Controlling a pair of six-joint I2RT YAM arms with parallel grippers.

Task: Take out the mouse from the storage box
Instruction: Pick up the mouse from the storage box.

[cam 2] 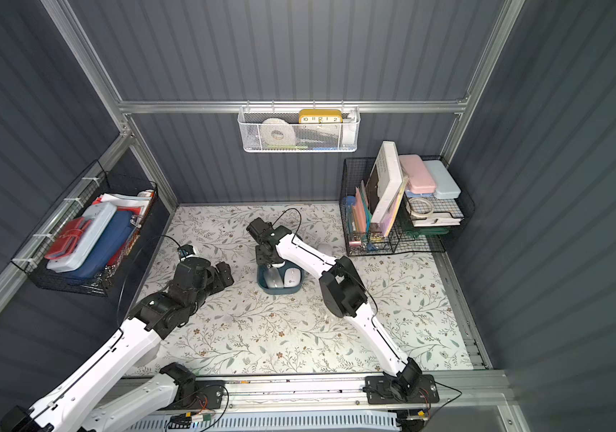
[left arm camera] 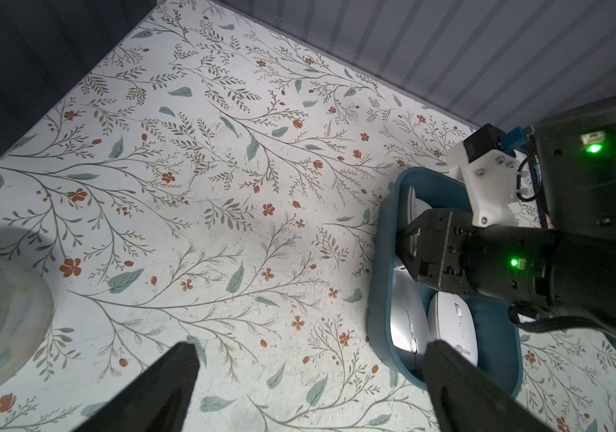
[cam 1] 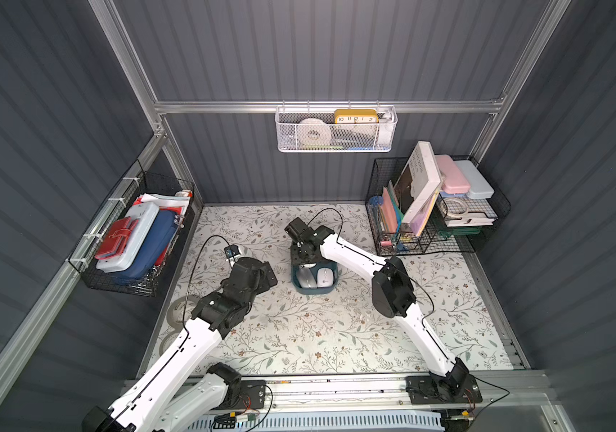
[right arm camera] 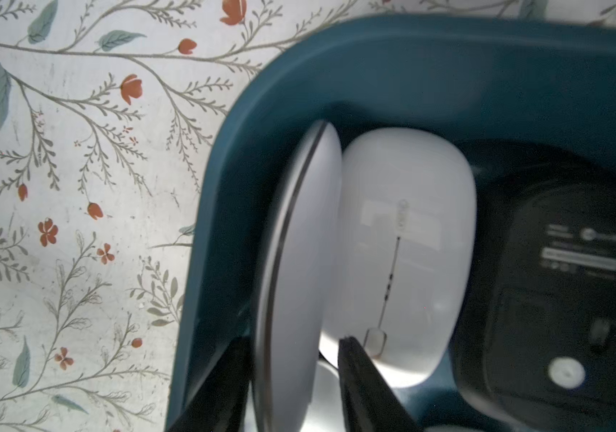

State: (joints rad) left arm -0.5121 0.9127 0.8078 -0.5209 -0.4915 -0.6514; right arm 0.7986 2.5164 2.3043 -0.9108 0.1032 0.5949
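Teal plastic box (cam 1: 313, 291) sits near the middle of the floral table (cam 1: 299, 336), with several mice inside. Down in the box is the right gripper (right arm camera: 293, 348): its two fingers (right arm camera: 366, 385) are close together on both sides of a mouse (right arm camera: 299, 243) that stands on its edge against the box wall, but I cannot tell if they press it. Just beside lies a white mouse (right arm camera: 407, 243), then a black mouse (right arm camera: 560, 280) with underside up. Beside the box hangs the left gripper (left arm camera: 312, 348), fully spread, holding nothing
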